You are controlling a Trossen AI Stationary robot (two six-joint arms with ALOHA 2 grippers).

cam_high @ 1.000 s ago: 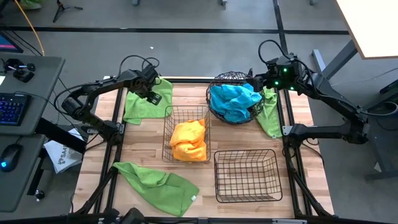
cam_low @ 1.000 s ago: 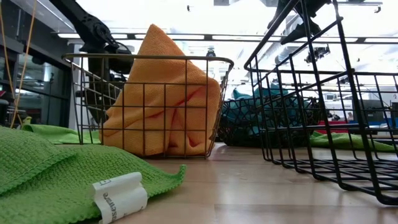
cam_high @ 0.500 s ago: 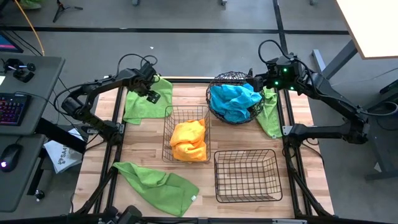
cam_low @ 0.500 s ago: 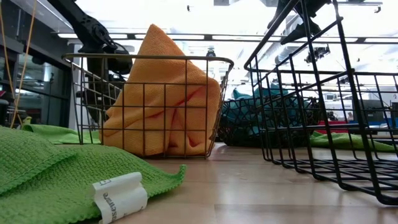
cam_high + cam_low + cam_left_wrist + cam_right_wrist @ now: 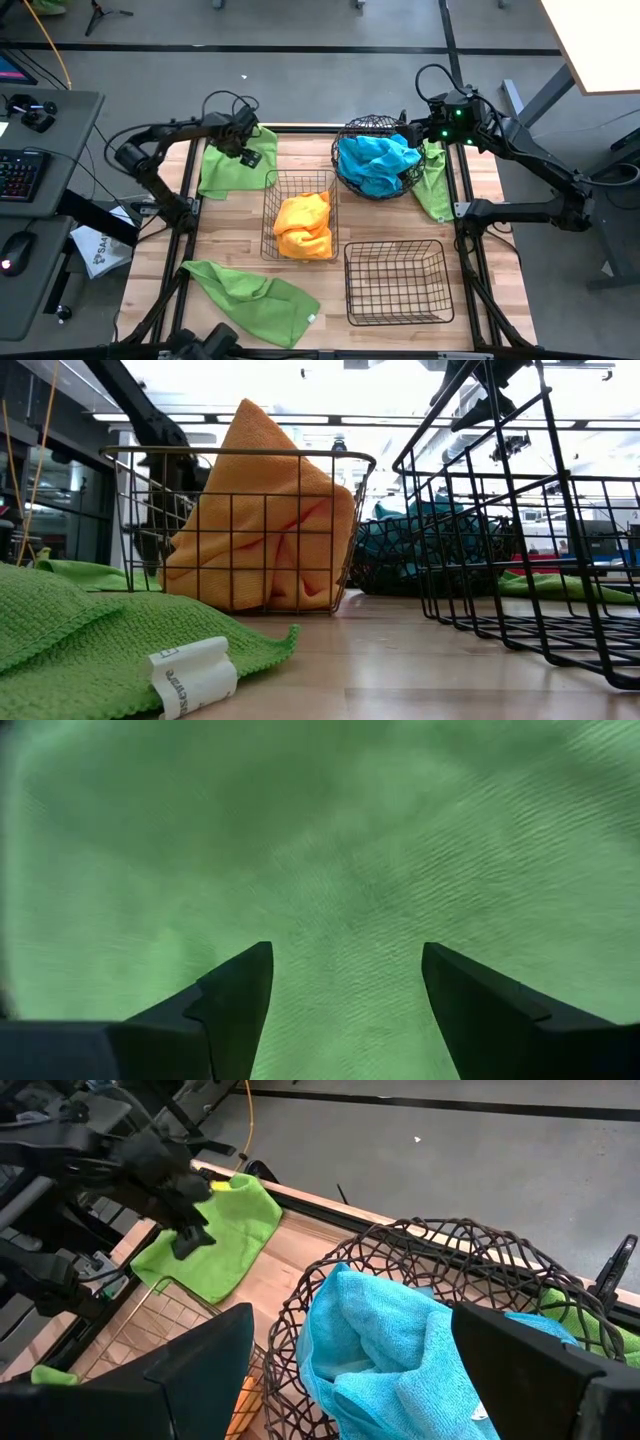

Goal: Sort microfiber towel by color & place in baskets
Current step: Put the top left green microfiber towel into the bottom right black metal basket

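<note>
Three green towels lie flat on the table: one at the far left (image 5: 228, 172) (image 5: 320, 840), one at the near left (image 5: 255, 290) (image 5: 80, 650), one by the right edge (image 5: 435, 185). My left gripper (image 5: 247, 150) (image 5: 347, 955) is open, fingers pointing down close above the far-left green towel. An orange towel (image 5: 303, 225) (image 5: 260, 510) sits in the middle rectangular basket (image 5: 270, 215). Blue towels (image 5: 375, 160) (image 5: 380, 1330) fill the round basket (image 5: 365, 122). My right gripper (image 5: 408, 135) (image 5: 352, 1325) is open above that basket's far right rim. The near rectangular basket (image 5: 350, 285) holds nothing.
The far-left towel reaches the middle basket's corner, and bare wood shows between the two near items. A desk with keyboard and mouse (image 5: 20, 175) stands beyond the table's left edge. The near-left green towel has a white label (image 5: 190, 675) at its edge.
My left arm has straightened out, its elbow swinging toward the far edge, and its gripper has shifted slightly toward the table's right over the far-left green towel. My right arm, the towels and the baskets have stayed where they were.
</note>
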